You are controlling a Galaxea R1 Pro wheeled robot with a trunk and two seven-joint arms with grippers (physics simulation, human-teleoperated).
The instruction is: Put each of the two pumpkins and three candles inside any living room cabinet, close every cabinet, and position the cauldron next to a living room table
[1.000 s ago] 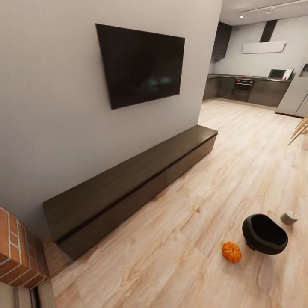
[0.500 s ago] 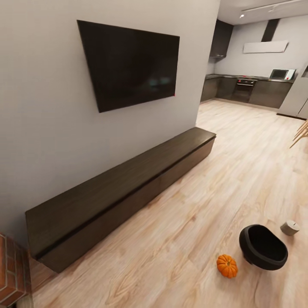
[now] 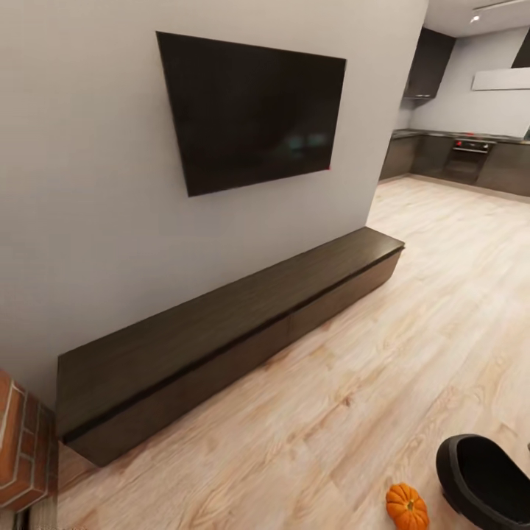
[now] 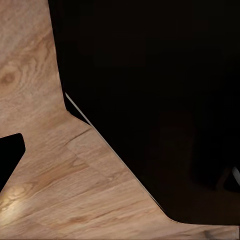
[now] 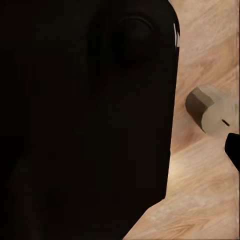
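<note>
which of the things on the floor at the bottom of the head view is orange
The pumpkin: small, ribbed and orange, with a dark stem. The cauldron to its right is black and cut off by the picture's edge.

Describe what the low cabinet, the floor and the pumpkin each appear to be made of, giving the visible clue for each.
The cabinet looks like dark-brown wood or veneer with a matt finish: faint grain runs along its top. The floor looks like light wood planks or laminate, with streaky grain and plank seams. The pumpkin has a smooth, ribbed orange skin; whether real or plastic cannot be told.
</note>
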